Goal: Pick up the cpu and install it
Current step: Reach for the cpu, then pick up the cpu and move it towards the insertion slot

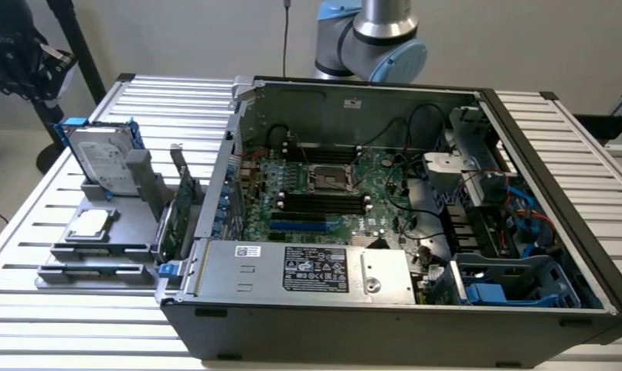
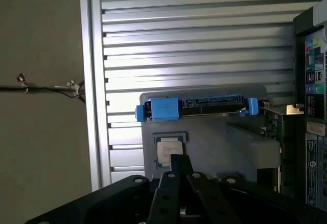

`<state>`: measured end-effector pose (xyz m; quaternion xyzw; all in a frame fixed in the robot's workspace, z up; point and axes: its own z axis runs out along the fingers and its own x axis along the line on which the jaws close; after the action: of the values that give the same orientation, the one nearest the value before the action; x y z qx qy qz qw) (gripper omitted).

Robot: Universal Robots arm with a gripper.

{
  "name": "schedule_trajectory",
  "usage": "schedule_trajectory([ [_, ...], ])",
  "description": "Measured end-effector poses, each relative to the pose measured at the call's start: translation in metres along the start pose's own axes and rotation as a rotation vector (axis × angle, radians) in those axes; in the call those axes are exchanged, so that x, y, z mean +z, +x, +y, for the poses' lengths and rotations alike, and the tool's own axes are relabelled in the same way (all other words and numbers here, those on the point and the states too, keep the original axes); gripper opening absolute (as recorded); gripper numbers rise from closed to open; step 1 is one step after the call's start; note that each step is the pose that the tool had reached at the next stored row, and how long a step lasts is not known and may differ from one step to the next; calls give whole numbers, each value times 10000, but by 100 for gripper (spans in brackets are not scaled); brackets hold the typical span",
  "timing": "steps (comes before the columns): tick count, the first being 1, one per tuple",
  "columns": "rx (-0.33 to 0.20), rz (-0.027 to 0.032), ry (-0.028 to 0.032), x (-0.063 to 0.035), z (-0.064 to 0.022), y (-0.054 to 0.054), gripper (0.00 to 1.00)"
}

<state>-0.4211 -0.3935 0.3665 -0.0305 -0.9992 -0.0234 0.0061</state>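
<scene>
The cpu (image 1: 91, 224) is a small square chip with a silver top, lying flat in a recess of the grey holder (image 1: 135, 232) on the exterior view's left, outside the computer case. In the wrist view the cpu (image 2: 167, 150) lies just beyond the tips of my gripper (image 2: 180, 159). The black fingers are shut together with nothing between them, and they hang above the holder, apart from the chip. The open socket (image 1: 329, 179) sits on the motherboard inside the case.
A silver hard drive (image 1: 103, 158) with blue brackets stands upright at the back of the holder, and a green circuit card (image 1: 181, 207) stands between holder and case. The open case (image 1: 558, 232) fills the slatted table's (image 1: 42, 309) middle and right. The arm's base (image 1: 378, 35) rises behind it.
</scene>
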Motion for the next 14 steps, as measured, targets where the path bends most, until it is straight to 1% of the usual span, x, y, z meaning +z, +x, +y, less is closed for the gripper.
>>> schedule_trajectory([
  [12,0,0,0,0,0,0,11],
  [13,0,1,1,0,0,0,12],
  [14,0,0,0,0,0,0,18],
])
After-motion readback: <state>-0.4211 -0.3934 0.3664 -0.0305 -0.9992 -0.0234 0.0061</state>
